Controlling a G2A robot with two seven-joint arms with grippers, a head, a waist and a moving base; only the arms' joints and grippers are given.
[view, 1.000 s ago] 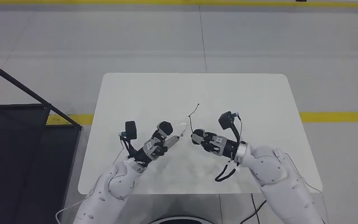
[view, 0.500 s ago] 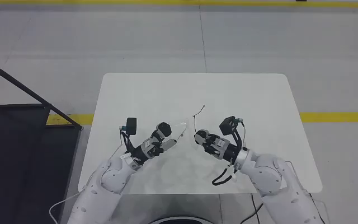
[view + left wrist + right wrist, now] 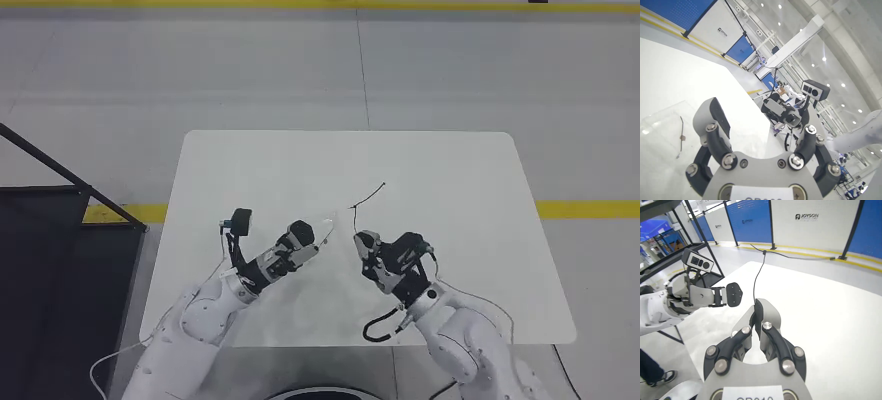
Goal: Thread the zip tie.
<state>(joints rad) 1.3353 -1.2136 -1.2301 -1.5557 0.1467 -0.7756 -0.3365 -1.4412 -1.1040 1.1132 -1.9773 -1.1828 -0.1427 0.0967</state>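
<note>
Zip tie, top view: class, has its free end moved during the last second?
Yes. The zip tie has swung its free end toward the right edge of the table, and the right end effector holding it shifted slightly the same way.

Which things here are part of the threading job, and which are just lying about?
Job: black zip tie, pinched in the right gripper; left gripper, open, nearby.
Lying about: clear plastic sheet on the white table, with a thin strip at it, too small to identify.
</note>
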